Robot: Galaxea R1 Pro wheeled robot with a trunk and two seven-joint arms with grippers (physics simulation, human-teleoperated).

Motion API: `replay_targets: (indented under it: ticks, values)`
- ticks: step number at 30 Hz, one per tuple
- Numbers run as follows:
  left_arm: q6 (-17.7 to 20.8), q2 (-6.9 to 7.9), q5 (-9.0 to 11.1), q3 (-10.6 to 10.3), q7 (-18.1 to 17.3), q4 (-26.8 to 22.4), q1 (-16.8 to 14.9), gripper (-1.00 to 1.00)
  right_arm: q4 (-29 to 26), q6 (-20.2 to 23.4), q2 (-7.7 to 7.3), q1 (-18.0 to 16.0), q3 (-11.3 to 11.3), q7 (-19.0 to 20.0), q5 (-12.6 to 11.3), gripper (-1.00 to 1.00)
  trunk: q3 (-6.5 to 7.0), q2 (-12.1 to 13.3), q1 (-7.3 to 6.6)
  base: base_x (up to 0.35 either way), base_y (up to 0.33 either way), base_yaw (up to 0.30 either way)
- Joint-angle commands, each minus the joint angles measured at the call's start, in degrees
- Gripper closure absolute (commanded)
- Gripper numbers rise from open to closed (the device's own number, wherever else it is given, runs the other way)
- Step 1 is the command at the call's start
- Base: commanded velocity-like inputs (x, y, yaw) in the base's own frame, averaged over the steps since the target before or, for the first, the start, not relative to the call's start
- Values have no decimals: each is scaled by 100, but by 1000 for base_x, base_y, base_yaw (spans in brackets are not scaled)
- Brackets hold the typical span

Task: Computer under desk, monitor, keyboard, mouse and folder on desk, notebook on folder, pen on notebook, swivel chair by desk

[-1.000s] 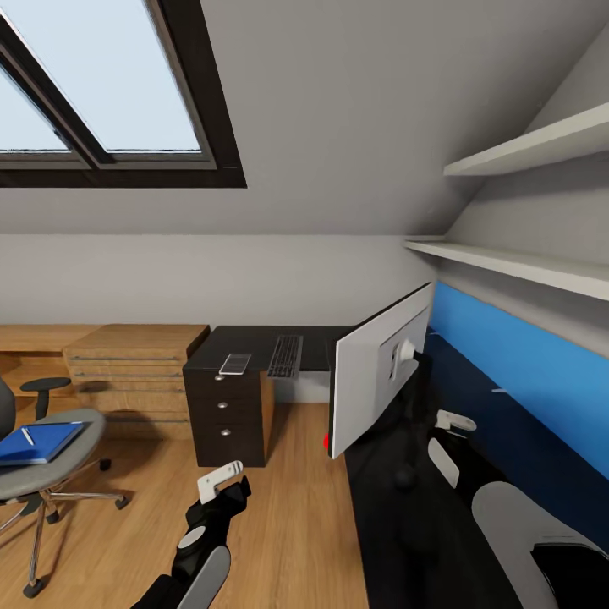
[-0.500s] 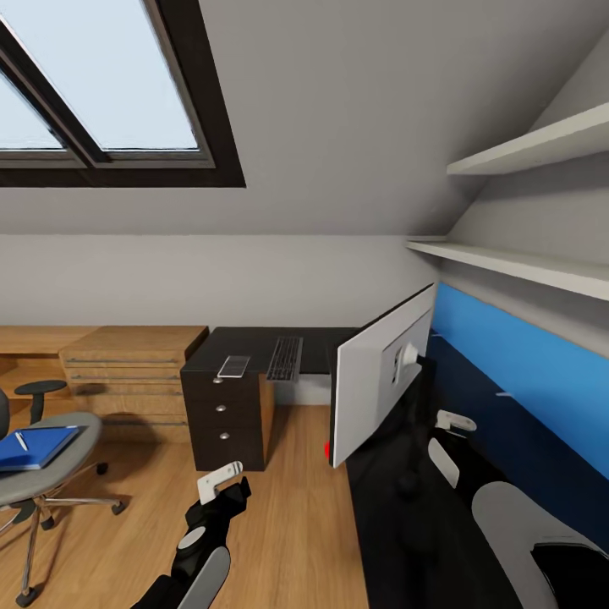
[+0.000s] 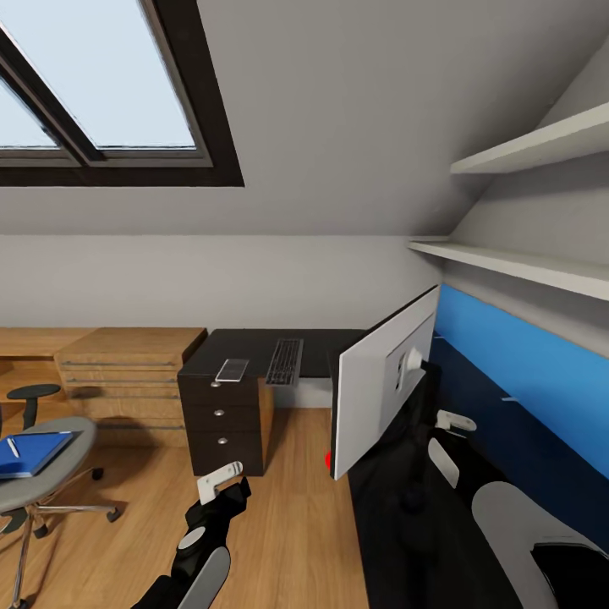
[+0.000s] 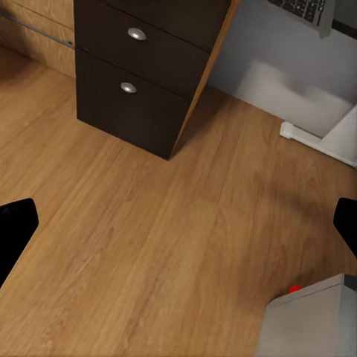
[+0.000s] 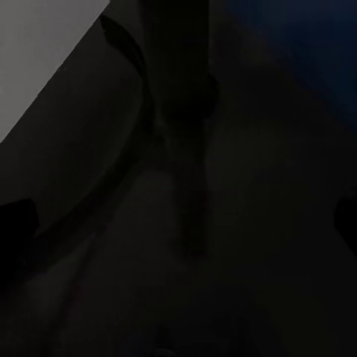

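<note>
The white-backed monitor [image 3: 376,393] stands on the black desk [image 3: 397,541] at the right, turned edge-on to me. On the desk's far part lies the keyboard [image 3: 285,361], with a small flat silver object [image 3: 233,370] beside it. At the left edge is the grey swivel chair [image 3: 63,444], carrying a blue folder or notebook [image 3: 34,450] with a pen [image 3: 13,447] on top. My left gripper [image 3: 218,482] hangs open over the wooden floor [image 4: 149,245]. My right gripper [image 3: 452,420] is open over the dark desk, near the monitor's stand [image 5: 182,111].
A dark drawer unit [image 3: 224,419] holds up the desk's far end, next to a low wooden cabinet [image 3: 127,364]. White shelves [image 3: 516,262] and a blue wall panel [image 3: 524,372] run along the right. A small red item [image 3: 327,461] shows by the monitor's lower corner.
The whole picture has spread slightly outward, so the camera has moved; the chair now sits further toward the left edge. Both arms keep the same pose.
</note>
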Motion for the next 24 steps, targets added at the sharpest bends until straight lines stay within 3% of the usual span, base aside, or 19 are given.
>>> replay_targets:
  ticks: [1,7,18,24]
  values:
    - [20,6,20,-15,42,-9,-6,-100,-12,36,-2,-2,23,-31,-27,-100,-8,-5,1,11,0,0]
    - [13,-7,23,-15,42,-23,-6,-100,-16,45,-2,-2,20,-35,-27,-100,-8,-5,1,3,0,0]
    - [12,-12,23,-15,42,-55,-6,-100,-8,111,-2,-2,25,-34,-20,-100,-205,-447,243,0,0,0]
    - [12,-12,23,-15,42,-76,-6,-100,-7,344,-2,-2,35,-33,-19,-100,-205,-447,243,0,0,0]
